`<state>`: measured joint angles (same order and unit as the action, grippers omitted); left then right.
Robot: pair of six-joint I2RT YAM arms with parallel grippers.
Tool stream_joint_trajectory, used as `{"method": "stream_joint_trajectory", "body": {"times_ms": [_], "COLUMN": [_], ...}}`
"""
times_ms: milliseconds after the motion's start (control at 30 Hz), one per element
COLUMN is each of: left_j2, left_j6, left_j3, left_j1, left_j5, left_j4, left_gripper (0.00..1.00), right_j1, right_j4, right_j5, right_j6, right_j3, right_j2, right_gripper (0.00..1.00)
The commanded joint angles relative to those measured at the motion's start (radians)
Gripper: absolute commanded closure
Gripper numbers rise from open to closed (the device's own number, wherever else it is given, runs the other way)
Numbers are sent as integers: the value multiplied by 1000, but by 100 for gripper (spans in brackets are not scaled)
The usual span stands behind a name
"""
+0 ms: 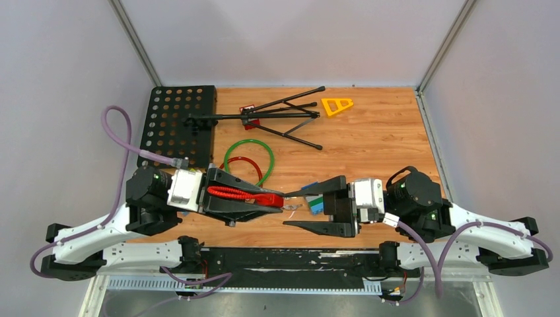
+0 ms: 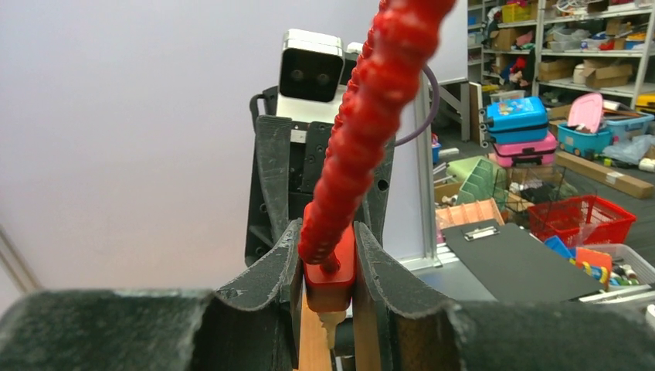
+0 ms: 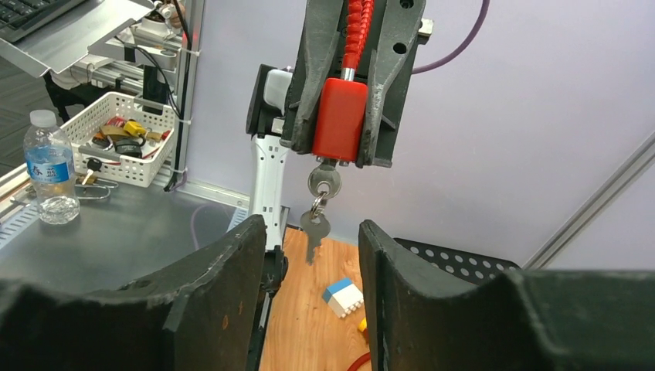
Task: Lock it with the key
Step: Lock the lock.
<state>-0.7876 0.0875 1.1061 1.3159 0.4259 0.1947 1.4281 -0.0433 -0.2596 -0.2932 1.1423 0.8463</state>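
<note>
My left gripper (image 1: 264, 198) is shut on the red lock (image 1: 267, 198), gripping its red body (image 2: 330, 270) between the two jaws. The lock's red ribbed cable (image 2: 371, 116) rises from the body. A silver key (image 3: 324, 182) sits in the keyhole at the lock's end, and a second key (image 3: 313, 232) dangles from it on a ring. My right gripper (image 1: 287, 209) faces the lock from the right, open. In the right wrist view the hanging key is level with the fingertips (image 3: 259, 228) and touches neither.
A black folded stand (image 1: 264, 119) and a black perforated plate (image 1: 175, 122) lie at the back left, with a yellow triangle (image 1: 337, 105) beyond. Green ring (image 1: 249, 158) lies mid-table. A white-and-blue block (image 3: 344, 296) rests on the wood under the right gripper.
</note>
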Motion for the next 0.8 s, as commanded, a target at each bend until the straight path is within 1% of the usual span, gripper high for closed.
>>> {"method": "stream_joint_trajectory", "body": {"times_ms": [0,100,167,233,300,367,567,600,667,767], "left_j2": [17,16,19,18,15,15,13,8,0,-4], "left_j6": [1,6,8,9,9,13,10,6,-8,-28], "left_j3": [-1,-6,-11,-14,-11,-13,-17,-10,4,12], "left_j1": [3,4,3,3,3,4,3,3,4,4], "left_j5": [-56,-75,-93,-112,-123,-134,-201,-208,-221,-228], "left_j4": [48,57,61,60,50,51,41,28,-15,-61], "left_gripper": [100,100,100,100,100,100,100,100,100,100], "right_j1": [1,2,2,2,2,1,1,1,1,2], "right_j4": [55,64,99,146,188,210,224,225,224,183], "right_j5": [17,28,51,104,207,245,259,292,309,278], "right_j6": [-9,-10,-17,-30,-29,-28,-39,-43,-46,-41], "right_j3": [7,3,-14,-36,-50,-46,-17,-16,-13,13], "right_j2": [-19,-21,-27,-31,-36,-39,-15,-13,-15,-28], "right_gripper": [51,50,52,54,54,53,50,50,50,50]}}
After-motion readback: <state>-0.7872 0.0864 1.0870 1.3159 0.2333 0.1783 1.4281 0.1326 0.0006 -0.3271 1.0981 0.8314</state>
